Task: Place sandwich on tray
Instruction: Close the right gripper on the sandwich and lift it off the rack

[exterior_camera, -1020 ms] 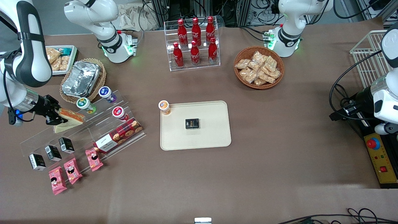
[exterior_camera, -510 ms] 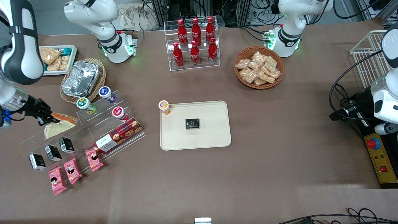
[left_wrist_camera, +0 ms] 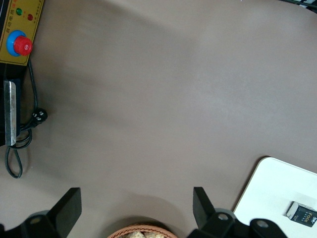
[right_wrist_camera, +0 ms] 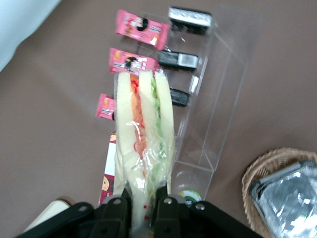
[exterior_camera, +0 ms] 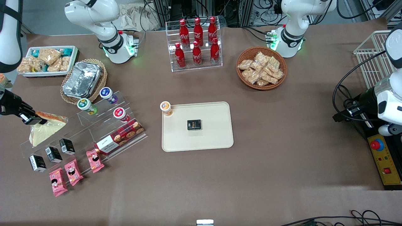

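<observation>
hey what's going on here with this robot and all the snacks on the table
The working arm's gripper is shut on a wrapped sandwich and holds it up over the clear display rack, at the working arm's end of the table. The sandwich is not on the beige tray in the middle of the table. On the tray are a small black box and a small orange-lidded cup.

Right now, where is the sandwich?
The sandwich hangs in the shut gripper above the working arm's end of the clear display stand, far from the tray, beside the green-lidded cup.
</observation>
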You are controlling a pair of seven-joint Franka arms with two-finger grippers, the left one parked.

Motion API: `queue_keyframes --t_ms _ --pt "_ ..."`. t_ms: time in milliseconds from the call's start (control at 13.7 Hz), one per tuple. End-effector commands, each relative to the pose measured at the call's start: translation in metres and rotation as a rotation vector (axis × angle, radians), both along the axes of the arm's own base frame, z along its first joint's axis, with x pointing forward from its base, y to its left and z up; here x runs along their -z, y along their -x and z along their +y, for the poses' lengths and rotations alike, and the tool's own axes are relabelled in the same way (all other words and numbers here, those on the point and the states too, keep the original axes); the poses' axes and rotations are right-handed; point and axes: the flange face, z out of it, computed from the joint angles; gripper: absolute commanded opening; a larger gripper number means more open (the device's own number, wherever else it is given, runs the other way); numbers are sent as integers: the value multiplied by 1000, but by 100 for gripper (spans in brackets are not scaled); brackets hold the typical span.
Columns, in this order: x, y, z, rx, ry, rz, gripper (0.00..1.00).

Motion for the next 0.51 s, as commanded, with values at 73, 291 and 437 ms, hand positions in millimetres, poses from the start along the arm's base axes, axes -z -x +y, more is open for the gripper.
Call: queue_keyframes --t_ms 73,291,437 --pt "-34 -19 52 -317 35 -12 19" --pt "-44 -24 128 -524 47 -19 19" --pt "-44 -21 179 -750 63 -37 19"
